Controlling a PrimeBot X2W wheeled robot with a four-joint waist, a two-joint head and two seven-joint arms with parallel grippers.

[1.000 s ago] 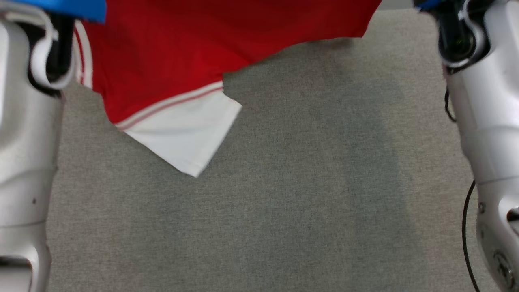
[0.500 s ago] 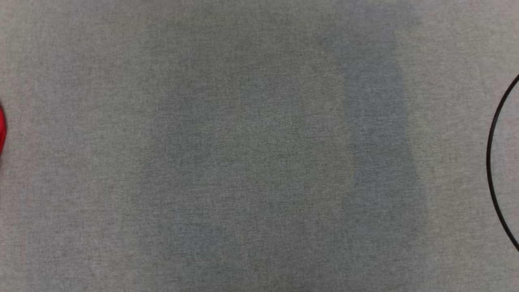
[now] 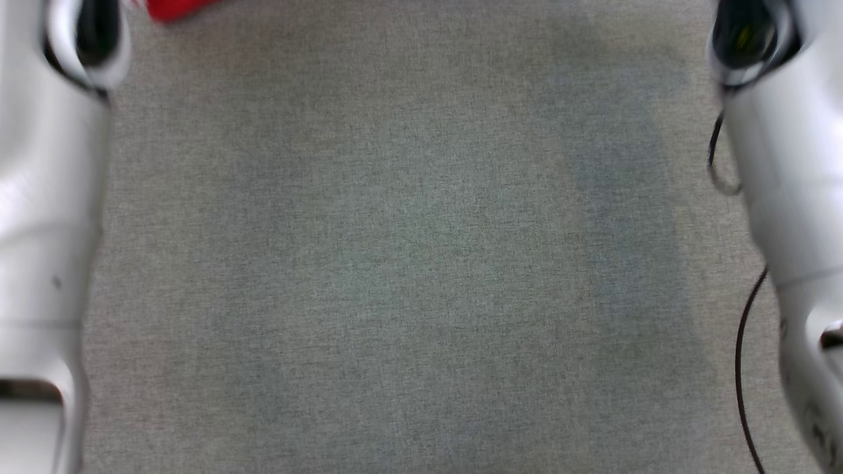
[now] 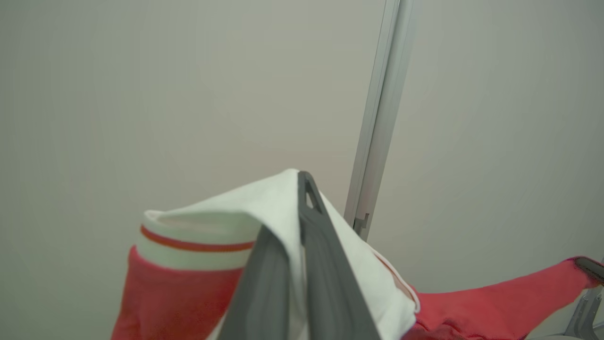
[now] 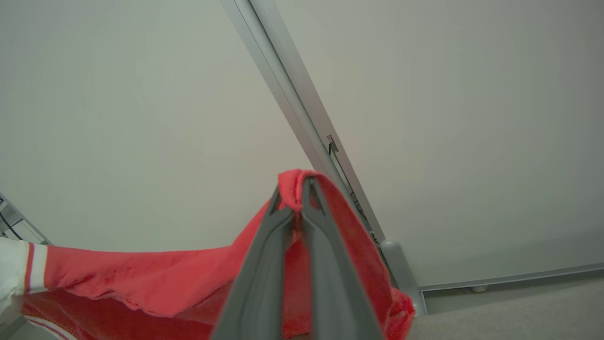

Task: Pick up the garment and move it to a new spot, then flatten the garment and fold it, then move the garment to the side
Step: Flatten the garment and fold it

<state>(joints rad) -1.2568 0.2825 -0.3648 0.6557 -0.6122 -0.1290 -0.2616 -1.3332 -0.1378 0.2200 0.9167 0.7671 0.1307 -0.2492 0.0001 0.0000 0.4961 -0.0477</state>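
The garment [image 4: 184,293] is red with a white, red-striped sleeve [image 4: 255,208] and hangs in the air between my two grippers. In the left wrist view my left gripper [image 4: 300,190] is shut on the white sleeve, which drapes over its fingers. My right gripper [image 5: 295,192] is shut on a bunched red edge of the garment [image 5: 141,278], and the cloth stretches away to the lower left. In the head view a small red scrap of the garment [image 3: 172,8] shows at the top left edge, beside my left forearm [image 3: 46,197].
A grey cloth-covered table [image 3: 421,263] lies below, with my pale right forearm [image 3: 790,164] and its black cable [image 3: 741,342] along the right side. Both wrist views face a pale wall with a metal post [image 4: 377,118] [image 5: 292,94].
The head view has shifted. The garment spread across its top a second ago and is now a red scrap at the top left. Both forearms are back in that view.
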